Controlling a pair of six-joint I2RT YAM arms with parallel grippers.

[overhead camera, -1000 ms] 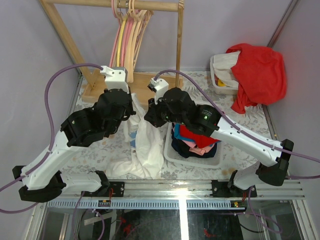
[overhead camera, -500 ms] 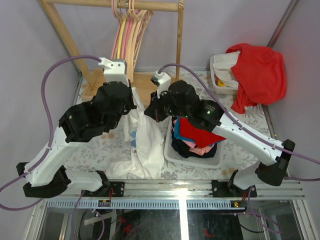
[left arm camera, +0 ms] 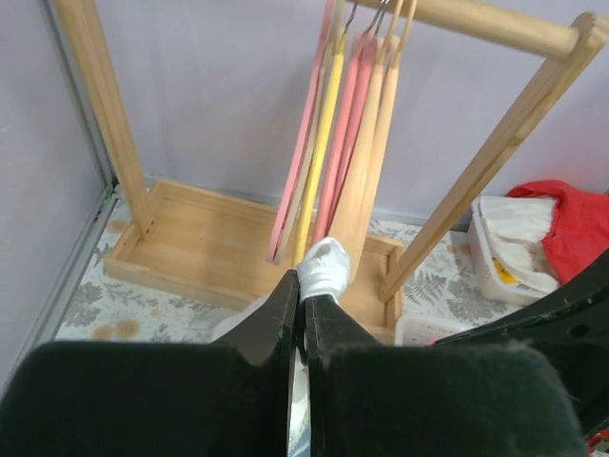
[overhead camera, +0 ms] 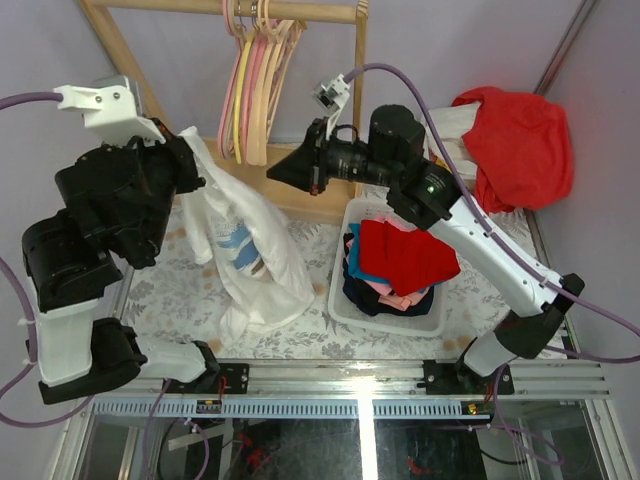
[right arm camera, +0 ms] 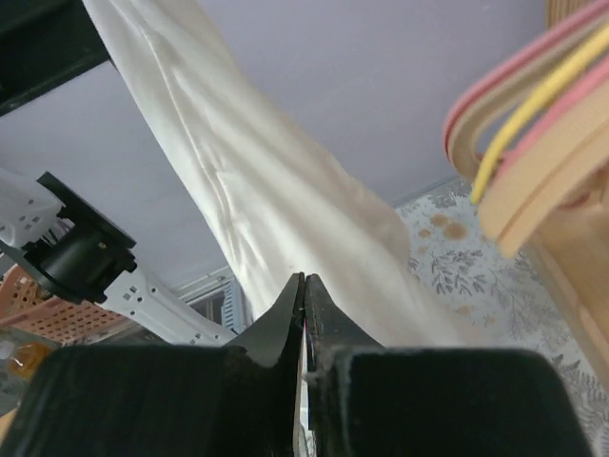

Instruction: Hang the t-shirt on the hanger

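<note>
Two grippers, both with jaws pressed together. Left gripper is held high over the left side of the table and pinches a bunched fold of the white short-sleeved cotton t-shirt. The left wrist view shows a white knob of cloth at the fingertips.

The t-shirt hangs from that grip in a long drape, bluish print facing up. Its lower end rests on the leaf-patterned table cover.

Right gripper points left toward the drape. From above, its tip sits near the cloth but apart from it, holding nothing that shows.

The thin pale peach-beige plastic hanger hangs on the wooden rack rail beside pink hangers and a yellow hanger, behind both grippers.

A white plastic tub of red and navy clothes sits at centre right. A big red garment lies over a basket at the back right.
</note>
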